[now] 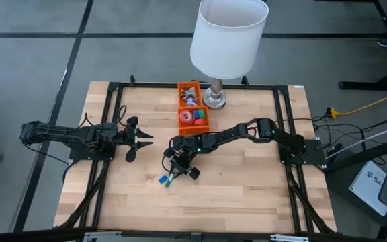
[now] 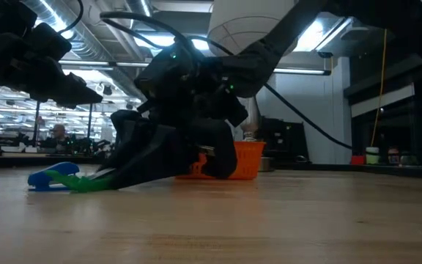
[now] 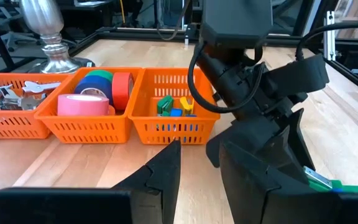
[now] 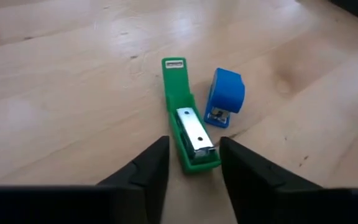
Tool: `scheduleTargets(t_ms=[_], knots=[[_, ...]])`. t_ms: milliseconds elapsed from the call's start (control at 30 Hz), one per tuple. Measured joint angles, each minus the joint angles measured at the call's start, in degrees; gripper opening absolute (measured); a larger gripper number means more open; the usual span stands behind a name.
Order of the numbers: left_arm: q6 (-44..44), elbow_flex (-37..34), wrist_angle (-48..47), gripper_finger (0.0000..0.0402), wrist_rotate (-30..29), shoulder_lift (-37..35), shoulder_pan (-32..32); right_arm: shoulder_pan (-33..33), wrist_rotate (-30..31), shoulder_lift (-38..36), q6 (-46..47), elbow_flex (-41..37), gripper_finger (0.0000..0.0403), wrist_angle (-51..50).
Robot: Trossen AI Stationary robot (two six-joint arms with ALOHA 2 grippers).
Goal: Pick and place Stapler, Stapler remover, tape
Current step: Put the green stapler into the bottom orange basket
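A green stapler (image 4: 188, 127) lies flat on the table with a smaller blue stapler (image 4: 224, 99) beside it; both also show in the high view, green stapler (image 1: 169, 180) and blue stapler (image 1: 161, 179). My right gripper (image 4: 194, 143) is open and low over the table, its fingers standing on either side of the green stapler's near end; I see no touch. Tape rolls (image 3: 95, 93) in pink, blue, green and red sit in an orange basket (image 3: 86, 121). Grey metal staple removers (image 3: 5, 96) lie in the compartment beside it. My left gripper (image 1: 140, 139) waits open at the table's left.
The row of orange baskets (image 1: 193, 106) stands at the table's far middle, one compartment holding small coloured staplers (image 3: 174, 106). A lamp with a white shade (image 1: 228, 33) stands on its metal base (image 1: 214, 99) right of the baskets. Bare wood lies along the near edge.
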Motion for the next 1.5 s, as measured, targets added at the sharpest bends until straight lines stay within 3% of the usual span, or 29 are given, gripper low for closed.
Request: scheduleTargets(t_ms=[200,533,933,1333,1500], knots=[[0.01,-0.01,-0.02,0.0109,0.0,0.0,0.0,0.0,-0.04,-0.02,0.17,0.02,0.0071,-1.31],[0.0,-0.01,-0.04,0.0109,0.0,0.0,0.01,-0.2,-0.04,-0.09,7.25,0.04,0.0087,-2.0],[0.01,-0.01,-0.04,0.0109,0.0,0.0,0.01,-0.24,-2.01,-4.68,10.25,0.0,0.0072,-8.38],[0.01,0.0,-0.04,0.0109,0.0,0.0,0.01,-0.2,8.11,-12.33,9.45,-0.02,0.0072,-23.57],[0.01,0.01,-0.04,0.0107,0.0,0.02,0.01,-0.52,7.92,-14.77,8.31,-2.27,0.0072,-25.05]])
